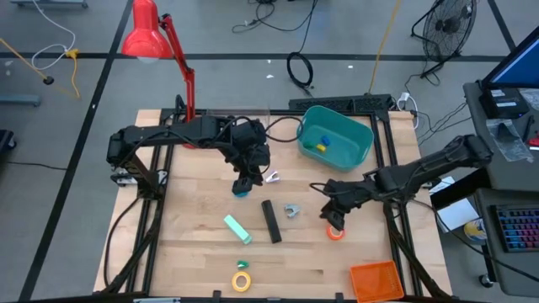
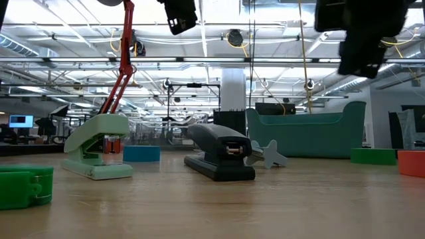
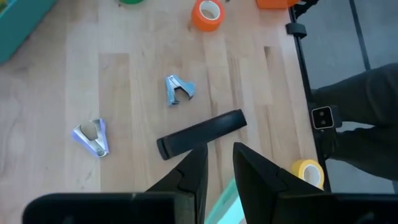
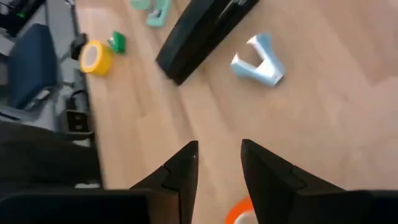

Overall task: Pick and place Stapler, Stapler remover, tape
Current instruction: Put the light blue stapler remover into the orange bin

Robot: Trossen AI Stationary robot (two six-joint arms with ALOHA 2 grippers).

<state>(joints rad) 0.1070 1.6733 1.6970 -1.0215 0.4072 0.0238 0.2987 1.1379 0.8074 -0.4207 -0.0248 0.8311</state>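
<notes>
The black stapler (image 1: pixel 270 220) lies flat mid-table, also seen in the left wrist view (image 3: pixel 200 134). Two pale stapler removers lie by it, one to its right (image 1: pixel 290 210) and one farther back (image 1: pixel 271 177). The blue tape (image 1: pixel 242 192) rests flat under my left gripper (image 1: pixel 244 180), which hangs nearly closed well above it. The orange tape (image 1: pixel 336 233) lies below my right gripper (image 1: pixel 337 215), open and raised (image 4: pixel 217 158). The yellow tape (image 1: pixel 242 281) sits near the near edge. The green tape (image 2: pixel 373 156) lies on the table beside the orange tape (image 2: pixel 412 162).
A mint-green stapler (image 1: pixel 237 227) lies left of the black one. A teal bin (image 1: pixel 335 139) at the far side holds small yellow and blue items. An orange bin (image 1: pixel 376 280) sits at the near right corner. A small green item (image 1: pixel 243 264) lies by the yellow tape. A red lamp (image 1: pixel 156 38) stands far left.
</notes>
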